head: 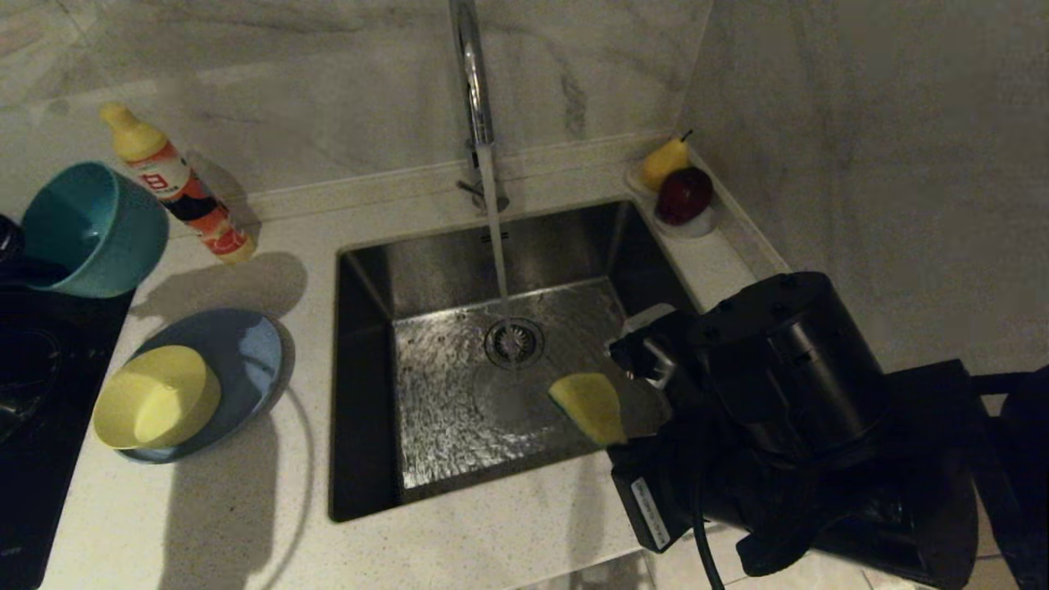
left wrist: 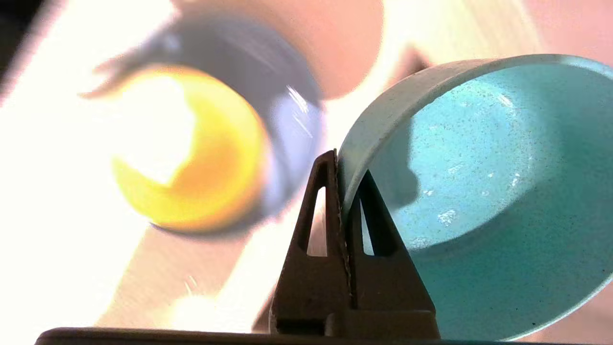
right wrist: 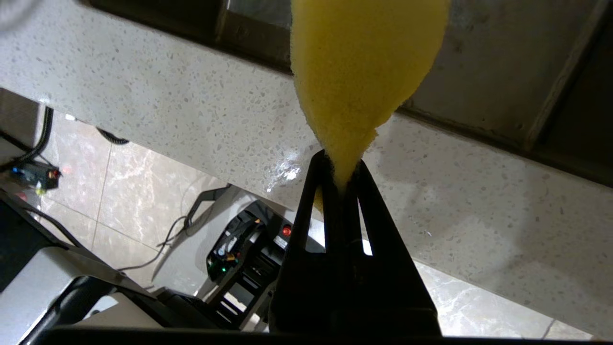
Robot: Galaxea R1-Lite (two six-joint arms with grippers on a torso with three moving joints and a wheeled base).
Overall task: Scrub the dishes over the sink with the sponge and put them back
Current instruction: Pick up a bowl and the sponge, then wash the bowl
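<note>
Tabletop (head: 246, 508): pale speckled stone surface, filling the lower left and centre of the head view around the basin.
Sink (head: 426, 279): large square brushed-steel basin at frame centre, with a round drain strainer (head: 514, 342); a tall chrome tap (head: 474, 74) at top centre runs a thin stream of water down onto the strainer.
Right tool (right wrist: 341, 167): black arm at lower right of the head view, over the basin's right edge; fingers pressed together on one end of the sponge.
Light-blue flat plate (head: 246, 352): on the tabletop, left of the basin.
Teal-blue round bowl (head: 94, 229): upper left of the head view, tipped on its side and raised.
Left tool (left wrist: 341, 177): fingers clamped on the teal bowl's rim (left wrist: 352, 143), one inside, one outside.
Pale yellow round bowl (head: 156, 397): lying tilted on the blue plate.
Soft yellow sponge with dark green face (head: 590, 407): held over the basin's right part, just right of the drain.
Soap bottle with yellow cap (head: 176, 184): standing upright, upper left.
Yellow pear (head: 662, 161) and dark red apple (head: 684, 195): in a small dish at the basin's upper right corner.
</note>
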